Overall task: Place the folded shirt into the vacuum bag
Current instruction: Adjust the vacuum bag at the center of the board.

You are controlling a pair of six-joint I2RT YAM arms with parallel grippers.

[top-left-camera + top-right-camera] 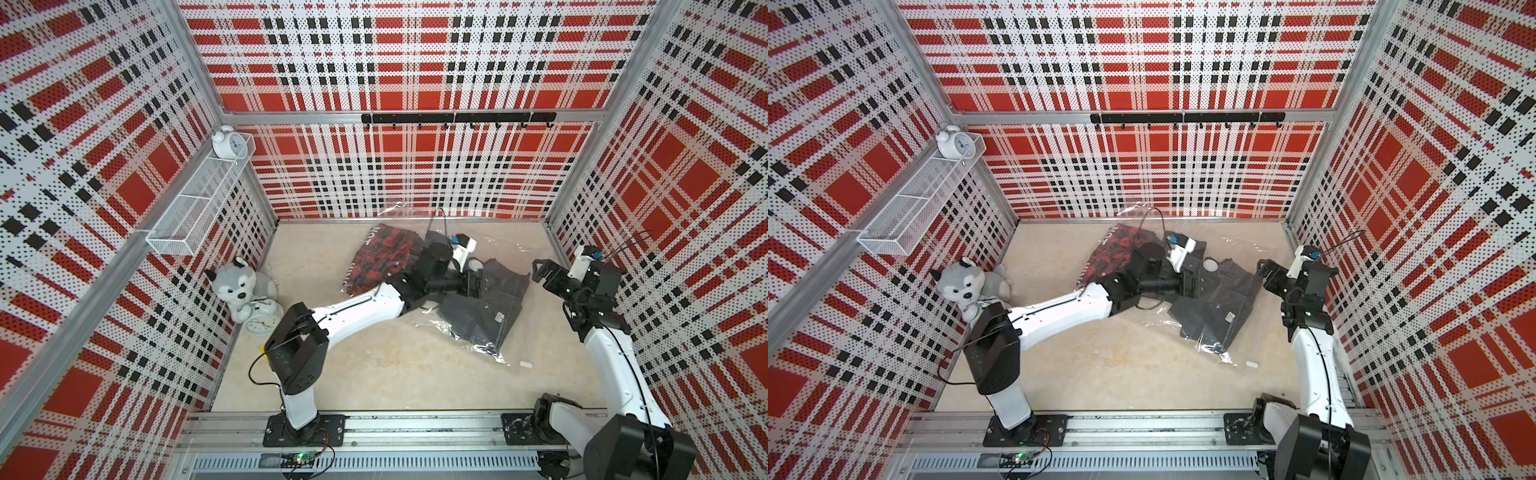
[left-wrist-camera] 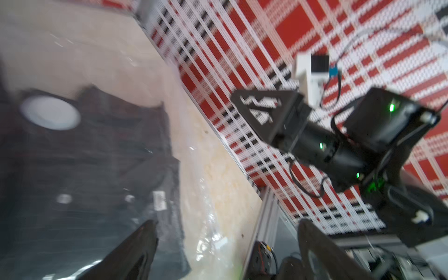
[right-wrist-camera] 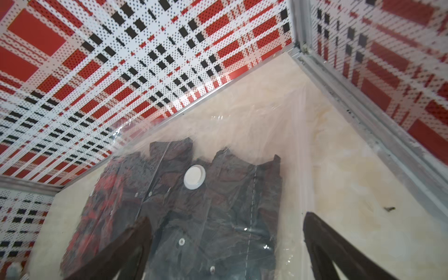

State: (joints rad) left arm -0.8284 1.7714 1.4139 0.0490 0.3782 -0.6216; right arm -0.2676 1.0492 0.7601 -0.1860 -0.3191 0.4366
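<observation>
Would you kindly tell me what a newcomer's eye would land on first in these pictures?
The red, black and white plaid walls enclose the whole cell. In the middle of the table lies the clear vacuum bag, with a grey shirt and a red plaid shirt inside and the open left gripper over the grey one. A husky plush sits against the left-hand wall.
</observation>
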